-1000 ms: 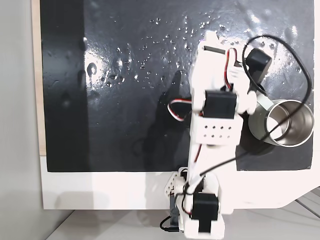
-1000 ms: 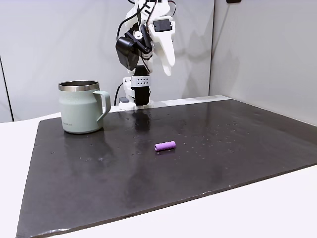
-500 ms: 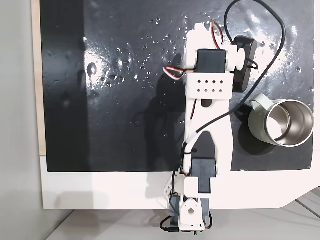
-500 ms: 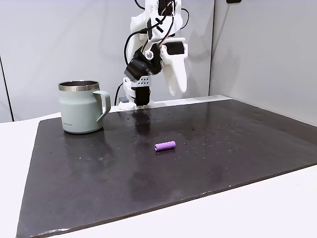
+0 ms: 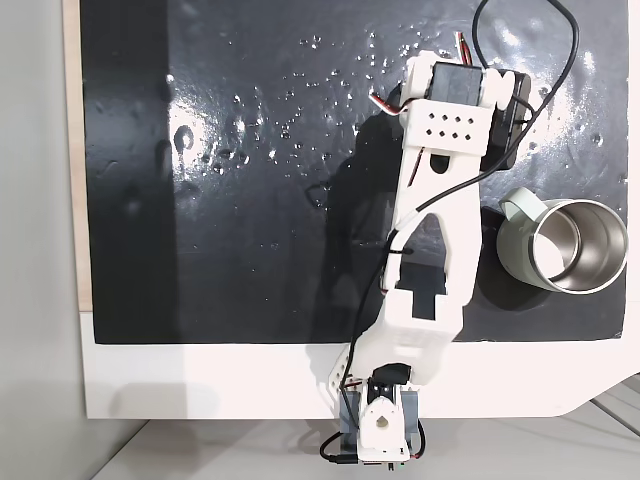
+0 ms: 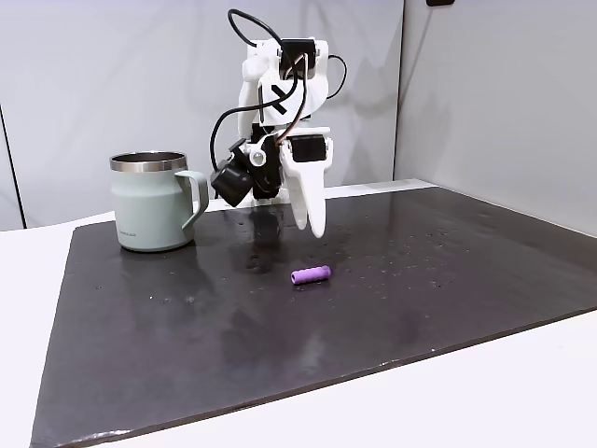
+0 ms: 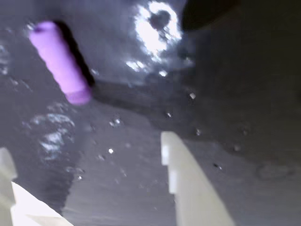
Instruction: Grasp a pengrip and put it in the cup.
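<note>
Pengrip (image 7: pixel 60 61): short purple tube, prob soft, lying flat on mat (image 6: pixel 392 280).

Arm (image 5: pixel 432 250): white plastic links showing black servo blocks at the joints. One white plate (image 5: pixel 450 124) is carrying two rows of small round holes. Black cable (image 5: pixel 520 40) is looping overhead; red-and-white wires are running along the links. Fingers (image 7: pixel 188 188) are showing as white, tapered blades.
</note>
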`<state>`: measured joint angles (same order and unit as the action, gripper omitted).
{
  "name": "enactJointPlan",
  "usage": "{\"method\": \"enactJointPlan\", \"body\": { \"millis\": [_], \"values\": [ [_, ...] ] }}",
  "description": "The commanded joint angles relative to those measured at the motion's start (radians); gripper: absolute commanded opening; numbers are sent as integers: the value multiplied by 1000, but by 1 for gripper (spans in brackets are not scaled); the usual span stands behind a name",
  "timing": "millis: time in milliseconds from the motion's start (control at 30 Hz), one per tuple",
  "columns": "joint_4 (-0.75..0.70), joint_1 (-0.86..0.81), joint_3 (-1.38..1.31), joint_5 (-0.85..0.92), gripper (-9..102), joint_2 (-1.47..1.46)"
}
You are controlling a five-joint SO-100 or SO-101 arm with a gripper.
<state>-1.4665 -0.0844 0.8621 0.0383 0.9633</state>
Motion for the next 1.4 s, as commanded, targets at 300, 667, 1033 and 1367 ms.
{"method": "enactJointPlan", "body": {
  "millis": [300, 667, 1033, 1367],
  "values": [
    [106, -25, -227, 52, 30, -170],
    [147, -21, -249, 44, 25, -273],
    [155, -38, -259, 28, 1, -287],
    [91, -38, -295, -3, 0, -230]
  ]
}}
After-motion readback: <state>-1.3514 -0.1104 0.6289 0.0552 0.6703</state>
